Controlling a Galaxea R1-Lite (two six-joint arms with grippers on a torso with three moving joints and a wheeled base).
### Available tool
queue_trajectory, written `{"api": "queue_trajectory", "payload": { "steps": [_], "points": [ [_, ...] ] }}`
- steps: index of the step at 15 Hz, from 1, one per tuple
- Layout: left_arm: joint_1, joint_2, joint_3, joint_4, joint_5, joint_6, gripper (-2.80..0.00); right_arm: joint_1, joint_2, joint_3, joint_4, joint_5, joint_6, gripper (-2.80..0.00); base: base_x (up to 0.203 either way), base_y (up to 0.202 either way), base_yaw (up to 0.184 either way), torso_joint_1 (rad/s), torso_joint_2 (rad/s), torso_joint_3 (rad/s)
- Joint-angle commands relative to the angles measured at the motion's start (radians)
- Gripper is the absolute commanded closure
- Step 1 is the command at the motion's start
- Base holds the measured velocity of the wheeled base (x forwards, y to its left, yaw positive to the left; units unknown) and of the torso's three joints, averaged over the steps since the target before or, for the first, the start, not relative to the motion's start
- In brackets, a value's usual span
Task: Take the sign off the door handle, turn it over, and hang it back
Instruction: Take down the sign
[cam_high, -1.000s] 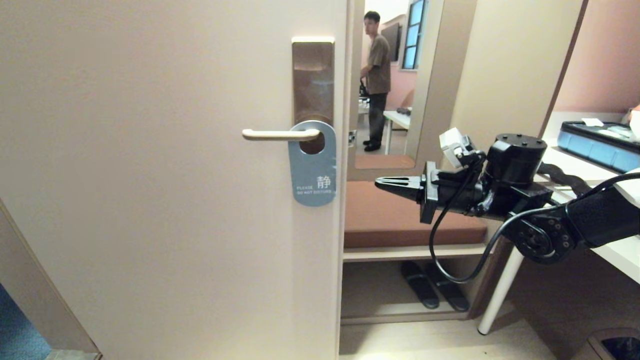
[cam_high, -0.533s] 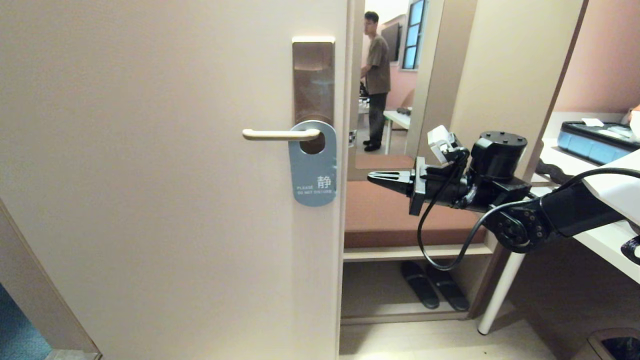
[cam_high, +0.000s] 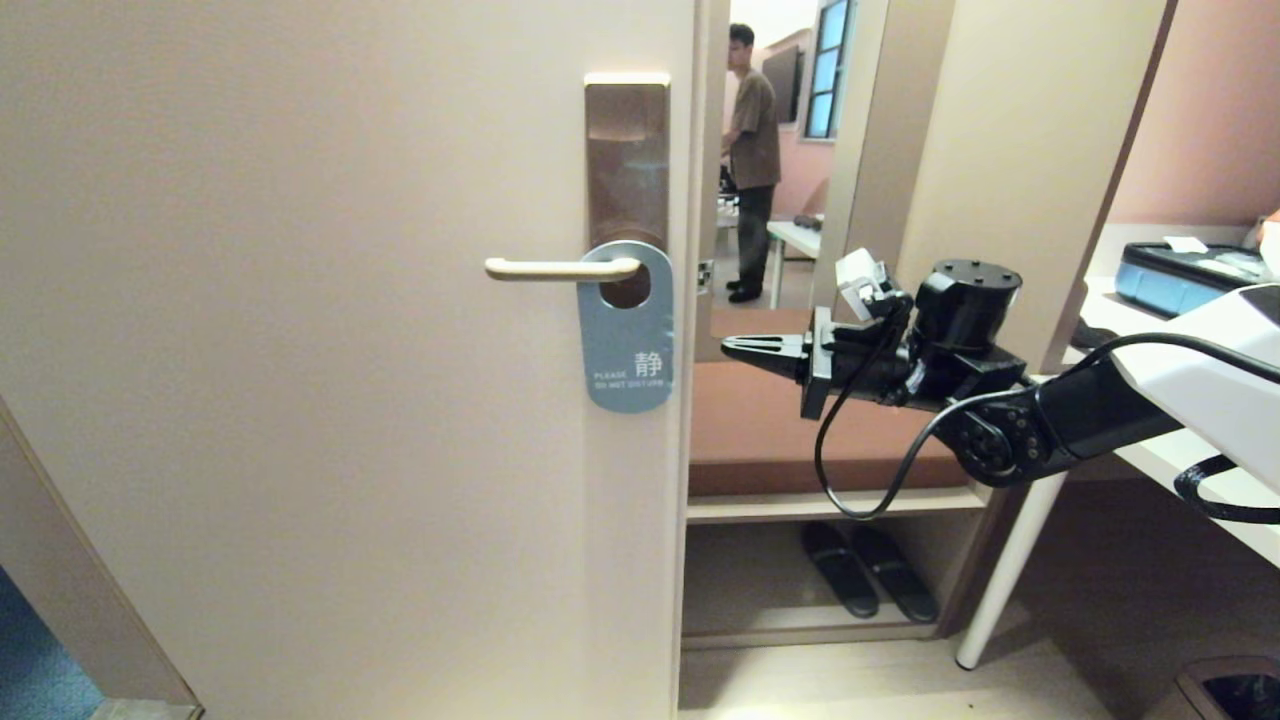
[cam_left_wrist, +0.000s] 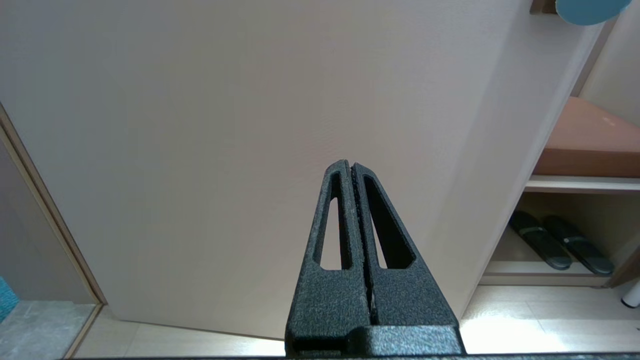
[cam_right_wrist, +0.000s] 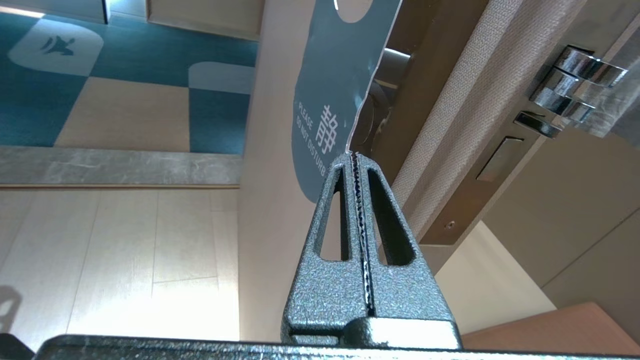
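Black right gripper (cam_high: 728, 346) held level, jaws pressed together, pointing at blue-grey oval-holed sign (cam_high: 626, 330) hanging near door's right edge, apart.

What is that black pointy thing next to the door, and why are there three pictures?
It is a robot's right gripper, a hand with two fingers pressed shut, holding nothing. It points at the blue-grey sign that hangs on the door handle, with a gap between them. One picture comes from a camera on the robot's head. The other two come from cameras on its wrists. The right wrist sees the sign close up. The left gripper, also shut, just faces the plain door. A person stands far behind.
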Motion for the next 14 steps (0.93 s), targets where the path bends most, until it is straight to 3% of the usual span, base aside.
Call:
{"api": "queue_trajectory", "payload": {
  "steps": [1, 6, 7, 14],
  "points": [
    [0.000, 0.001, 0.000, 0.000, 0.000, -0.001, 0.00, 0.008, 0.011, -0.009, -0.006, 0.031, 0.009, 0.00, 0.000, 0.000, 0.000, 0.000, 0.00, 0.000],
    [0.000, 0.001, 0.000, 0.000, 0.000, -0.001, 0.00, 0.047, 0.020, -0.023, -0.006, 0.034, 0.009, 0.00, 0.000, 0.000, 0.000, 0.000, 0.00, 0.000],
    [0.000, 0.001, 0.000, 0.000, 0.000, -0.001, 0.00, 0.050, 0.022, -0.024, -0.006, 0.034, 0.009, -2.80, 0.000, 0.000, 0.000, 0.000, 0.00, 0.000],
    [0.000, 0.001, 0.000, 0.000, 0.000, -0.001, 0.00, 0.053, 0.022, -0.023, -0.006, 0.037, 0.009, -2.80, 0.000, 0.000, 0.000, 0.000, 0.00, 0.000]
  ]
}}
